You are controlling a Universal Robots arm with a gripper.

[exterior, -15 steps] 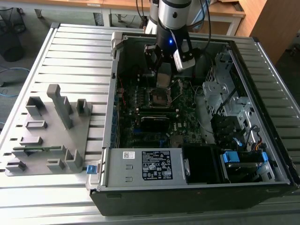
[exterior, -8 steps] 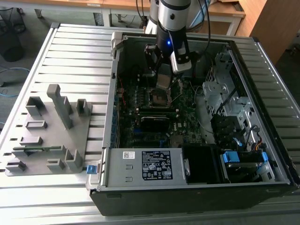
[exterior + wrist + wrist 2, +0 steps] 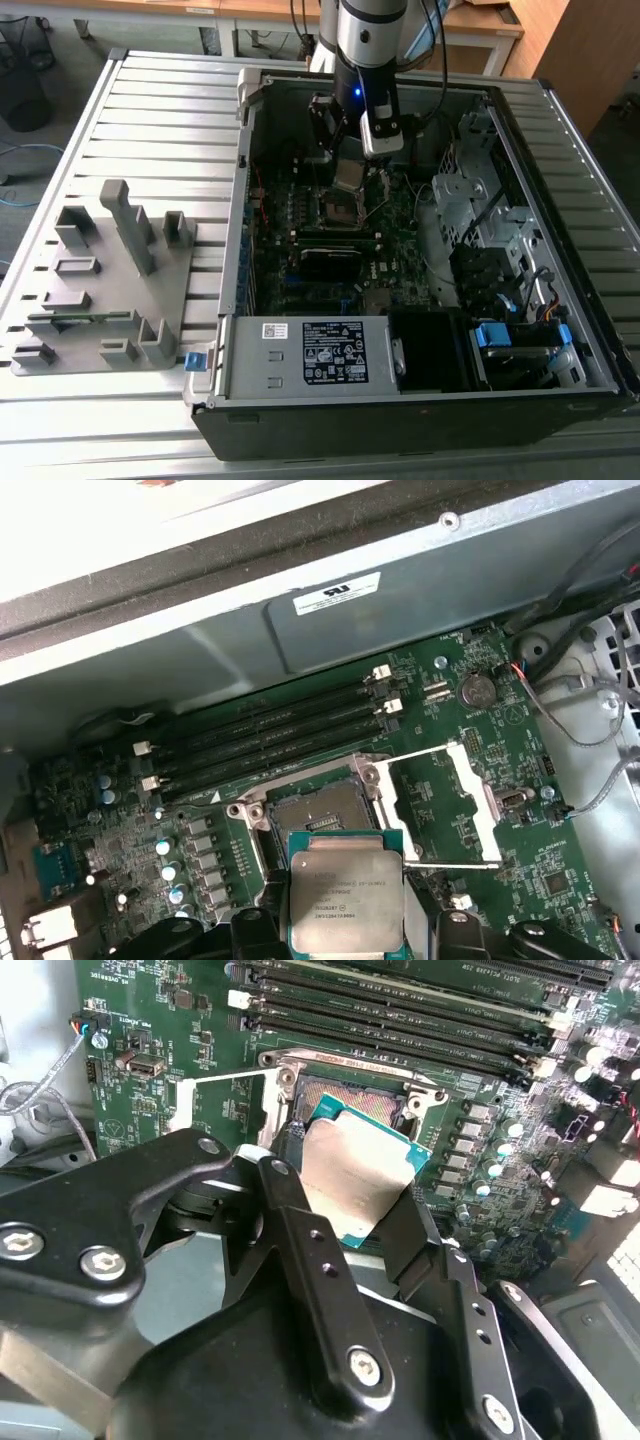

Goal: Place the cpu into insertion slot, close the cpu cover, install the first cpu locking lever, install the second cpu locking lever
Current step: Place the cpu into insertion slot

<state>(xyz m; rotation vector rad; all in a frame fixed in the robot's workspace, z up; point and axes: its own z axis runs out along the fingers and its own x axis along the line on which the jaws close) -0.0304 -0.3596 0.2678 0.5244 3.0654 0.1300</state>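
My gripper is shut on the cpu, a small silver-topped square chip. It hangs just above the motherboard's insertion slot inside the open computer case. In both wrist views the black fingers clamp two opposite edges of the cpu. The chip is tilted and hovers over one edge of the open slot, apart from it. The cpu cover, a thin silvery frame, is swung open beside the slot. A thin lever wire runs along the cover's edge.
Dark memory sticks lie beside the slot, toward the case wall. A labelled power supply and drive cages stand inside the case. A grey fixture block sits on the slatted table at the exterior view's left.
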